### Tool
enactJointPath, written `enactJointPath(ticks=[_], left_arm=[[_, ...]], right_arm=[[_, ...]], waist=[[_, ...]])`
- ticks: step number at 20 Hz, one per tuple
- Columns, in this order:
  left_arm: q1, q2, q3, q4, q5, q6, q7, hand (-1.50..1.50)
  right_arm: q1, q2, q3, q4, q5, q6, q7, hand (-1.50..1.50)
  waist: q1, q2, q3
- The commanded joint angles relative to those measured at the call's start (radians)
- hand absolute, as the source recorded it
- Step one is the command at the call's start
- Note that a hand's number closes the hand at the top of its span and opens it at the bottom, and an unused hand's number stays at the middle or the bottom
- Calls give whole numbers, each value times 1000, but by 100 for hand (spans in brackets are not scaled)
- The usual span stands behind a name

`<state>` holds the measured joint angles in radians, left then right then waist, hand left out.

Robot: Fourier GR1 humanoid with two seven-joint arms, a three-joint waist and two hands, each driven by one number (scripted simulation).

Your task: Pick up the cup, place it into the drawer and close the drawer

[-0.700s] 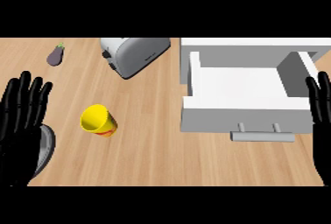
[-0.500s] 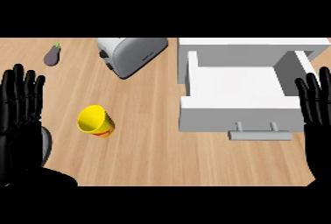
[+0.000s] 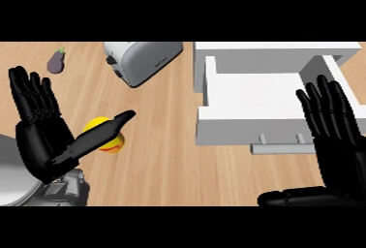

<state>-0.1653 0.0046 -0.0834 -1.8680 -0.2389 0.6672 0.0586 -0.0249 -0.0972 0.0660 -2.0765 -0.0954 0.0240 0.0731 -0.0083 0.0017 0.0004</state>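
A yellow cup [image 3: 107, 137] with a red mark low on its side stands on the wooden counter at the left, partly hidden behind my left thumb. My left hand [image 3: 44, 133] is open just left of the cup, fingers straight and pointing away, thumb stretched across the cup's front. The white drawer [image 3: 250, 99] stands pulled out at the right, nothing inside, with its handle [image 3: 282, 145] on the near face. My right hand [image 3: 334, 131] is open with straight fingers, over the drawer's right front corner.
A silver toaster [image 3: 139, 59] lies at the back, left of the drawer. A purple eggplant [image 3: 57, 62] sits at the far left rear. Bare wooden counter [image 3: 178, 174] stretches between the cup and the drawer front.
Both hands have moved inward and up into view. The left hand has come beside the cup with its thumb now across it. The right hand has shifted left over the drawer's corner.
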Motion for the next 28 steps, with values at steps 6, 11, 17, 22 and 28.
enactJointPath(ticks=[6,11,17,22,28], left_arm=[[-148,-5,-17,128,-30,127,41,-150],[-122,-5,28,214,80,97,-77,-150],[-147,-5,-7,268,87,206,-94,-150],[-42,-5,-59,187,72,214,-52,-150],[58,29,-12,157,136,181,-68,-150]], right_arm=[[-73,-7,-71,25,-57,21,69,-150],[-21,-6,-54,19,-46,58,26,-150],[-18,11,-46,-12,-17,43,33,-150],[-54,19,-76,85,-17,55,-25,-150],[-18,24,-60,14,6,44,5,-150]], waist=[[6,-2,0],[5,-2,0],[4,-2,0],[8,-2,0],[10,-3,0]])
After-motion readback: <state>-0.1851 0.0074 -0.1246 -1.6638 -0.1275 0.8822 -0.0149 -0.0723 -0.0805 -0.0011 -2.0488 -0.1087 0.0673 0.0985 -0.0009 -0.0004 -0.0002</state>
